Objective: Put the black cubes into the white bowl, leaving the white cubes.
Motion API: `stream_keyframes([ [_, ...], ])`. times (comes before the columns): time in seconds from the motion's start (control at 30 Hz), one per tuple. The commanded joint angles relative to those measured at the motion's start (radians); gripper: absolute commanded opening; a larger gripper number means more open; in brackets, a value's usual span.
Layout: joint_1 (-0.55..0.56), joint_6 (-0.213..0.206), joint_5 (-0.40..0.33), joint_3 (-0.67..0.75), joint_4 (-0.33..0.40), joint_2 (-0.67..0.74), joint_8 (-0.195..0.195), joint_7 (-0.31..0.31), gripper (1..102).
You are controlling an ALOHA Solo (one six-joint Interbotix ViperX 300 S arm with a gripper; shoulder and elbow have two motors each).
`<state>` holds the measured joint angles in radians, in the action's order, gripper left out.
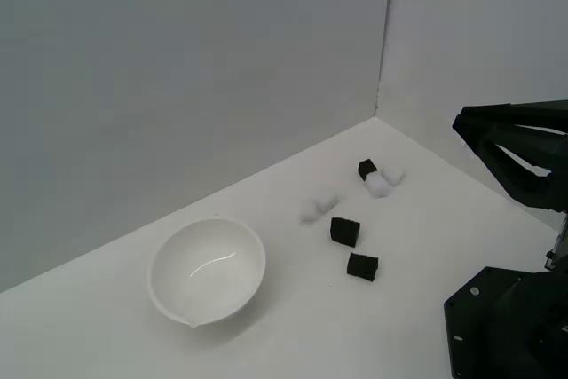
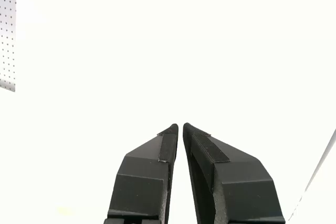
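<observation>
Three black cubes lie on the white surface in the exterior view: one [image 1: 345, 232] near the middle, one [image 1: 362, 266] nearer the front, and a smaller one [image 1: 366, 168] farther back. White cubes sit among them, one [image 1: 378, 185] beside the smaller black cube and a fainter one [image 1: 312, 209] toward the bowl. The white bowl [image 1: 207, 270] stands empty toward the exterior view's left. In the wrist view my gripper [image 2: 180, 126] is shut with nothing between its fingers, over blank white surface. The arm [image 1: 524, 153] is at the exterior view's right edge, away from the cubes.
Grey walls meet in a corner behind the cubes. The arm's black base [image 1: 506, 326] fills the exterior view's lower right corner. A perforated panel [image 2: 7, 30] shows at the wrist view's edge.
</observation>
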<state>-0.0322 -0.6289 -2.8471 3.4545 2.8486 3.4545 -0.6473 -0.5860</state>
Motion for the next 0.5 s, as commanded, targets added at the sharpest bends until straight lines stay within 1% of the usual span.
stream_keyframes([
  [0.0, -0.012, -0.009, 0.005, 0.018, -0.003, 0.017, -0.015, -0.009, 2],
  [0.23, -0.012, -0.009, 0.005, 0.018, -0.003, 0.017, -0.015, -0.009, 2],
  [0.3, -0.012, -0.017, 0.005, 0.017, -0.003, 0.017, -0.015, -0.014, 2],
  [0.33, -0.012, -0.026, 0.011, 0.018, -0.008, 0.017, -0.015, -0.031, 4],
  [0.4, -0.012, -0.029, 0.037, 0.017, -0.031, 0.015, -0.011, -0.054, 6],
  [0.47, -0.021, -0.026, 0.071, 0.000, -0.066, 0.003, -0.009, -0.049, 6],
])
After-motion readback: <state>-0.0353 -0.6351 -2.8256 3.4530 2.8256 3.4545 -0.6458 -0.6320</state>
